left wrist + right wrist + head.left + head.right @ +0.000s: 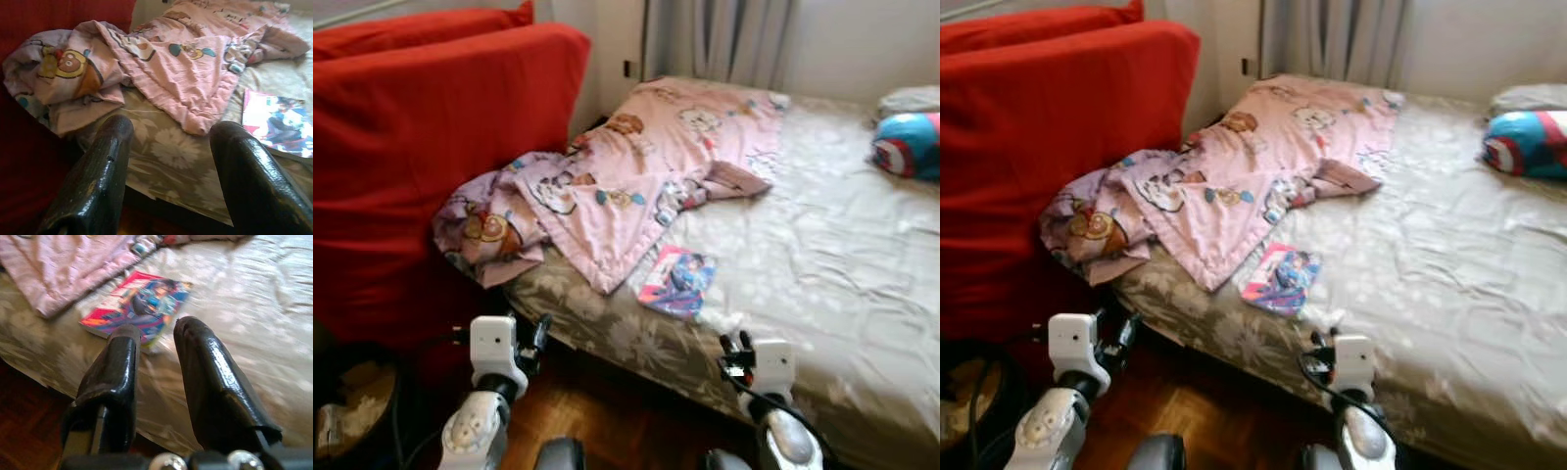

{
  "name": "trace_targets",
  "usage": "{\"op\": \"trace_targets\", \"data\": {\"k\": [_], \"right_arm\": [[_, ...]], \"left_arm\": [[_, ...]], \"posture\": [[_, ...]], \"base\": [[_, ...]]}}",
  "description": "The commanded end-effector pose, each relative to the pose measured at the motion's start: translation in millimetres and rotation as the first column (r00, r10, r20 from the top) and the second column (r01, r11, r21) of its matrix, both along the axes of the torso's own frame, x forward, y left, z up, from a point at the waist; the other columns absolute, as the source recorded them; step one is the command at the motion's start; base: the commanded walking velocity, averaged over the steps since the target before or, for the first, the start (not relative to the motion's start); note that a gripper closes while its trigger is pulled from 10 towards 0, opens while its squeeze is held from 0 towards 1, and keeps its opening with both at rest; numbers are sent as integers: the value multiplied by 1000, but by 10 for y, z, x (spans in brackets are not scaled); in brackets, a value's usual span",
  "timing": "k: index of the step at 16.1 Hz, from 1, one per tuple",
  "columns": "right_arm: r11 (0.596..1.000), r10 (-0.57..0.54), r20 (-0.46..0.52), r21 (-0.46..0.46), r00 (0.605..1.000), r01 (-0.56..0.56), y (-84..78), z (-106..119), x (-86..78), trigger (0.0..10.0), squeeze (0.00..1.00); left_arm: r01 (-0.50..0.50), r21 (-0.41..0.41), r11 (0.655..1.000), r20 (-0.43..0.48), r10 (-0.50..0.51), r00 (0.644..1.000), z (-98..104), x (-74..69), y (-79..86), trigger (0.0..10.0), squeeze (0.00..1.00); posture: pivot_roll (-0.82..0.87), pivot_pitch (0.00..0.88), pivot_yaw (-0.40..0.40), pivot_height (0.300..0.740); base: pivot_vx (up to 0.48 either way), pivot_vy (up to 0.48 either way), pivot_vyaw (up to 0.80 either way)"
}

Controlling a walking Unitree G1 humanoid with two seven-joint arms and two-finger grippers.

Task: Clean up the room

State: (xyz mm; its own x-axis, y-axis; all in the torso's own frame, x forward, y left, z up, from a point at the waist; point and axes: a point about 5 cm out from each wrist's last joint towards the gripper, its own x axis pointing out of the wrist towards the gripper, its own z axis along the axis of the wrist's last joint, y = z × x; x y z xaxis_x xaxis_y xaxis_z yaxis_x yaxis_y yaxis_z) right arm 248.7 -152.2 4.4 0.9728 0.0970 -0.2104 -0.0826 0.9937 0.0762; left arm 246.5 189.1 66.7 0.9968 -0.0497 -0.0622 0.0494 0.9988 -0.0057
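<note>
A pink cartoon-print blanket (646, 166) lies crumpled over the left part of the bed (842, 264), and one end hangs off the near corner. A colourful magazine (677, 279) lies flat on the grey floral sheet near the bed's front edge. My left gripper (168, 132) is low in front of the bed corner, open and empty, facing the hanging blanket (161, 63). Just short of the bed edge, my right gripper (156, 330) points at the magazine (139, 306). Its fingers stand a narrow gap apart with nothing between them.
A big red sofa cushion (431, 147) stands against the bed's left side. At the far right of the bed lies a blue and red pillow (911, 145). Grey curtains (720, 39) hang behind. Wooden floor (607, 411) lies below, with a dark basket (352, 406) at lower left.
</note>
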Motion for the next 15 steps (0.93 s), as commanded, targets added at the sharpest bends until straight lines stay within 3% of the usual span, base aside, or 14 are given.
{"op": "trace_targets", "data": {"k": [1, 14, 15], "right_arm": [[1000, -1, -9, 6, 1000, 1, -10, -15, -10, 10000, 0], [999, 44, -19, -20, 999, -44, 29, -27, 2, 10000, 0], [998, 57, -24, -23, 998, -57, 39, -44, -13, 10000, 0]], "left_arm": [[10, 0, 1000, -13, -10, 1000, -21, 9, -23, 10000, 0], [14, -5, 1000, -8, -14, 1000, -26, 21, -26, 10000, 0], [14, -6, 1000, -7, -14, 1000, -24, 21, -25, 10000, 0]], "posture": [[-9, 22, 10, 626], [-8, 24, 7, 626], [-9, 25, 8, 626]], "base": [[277, 0, 0], [290, 0, 0], [292, 0, 800]]}}
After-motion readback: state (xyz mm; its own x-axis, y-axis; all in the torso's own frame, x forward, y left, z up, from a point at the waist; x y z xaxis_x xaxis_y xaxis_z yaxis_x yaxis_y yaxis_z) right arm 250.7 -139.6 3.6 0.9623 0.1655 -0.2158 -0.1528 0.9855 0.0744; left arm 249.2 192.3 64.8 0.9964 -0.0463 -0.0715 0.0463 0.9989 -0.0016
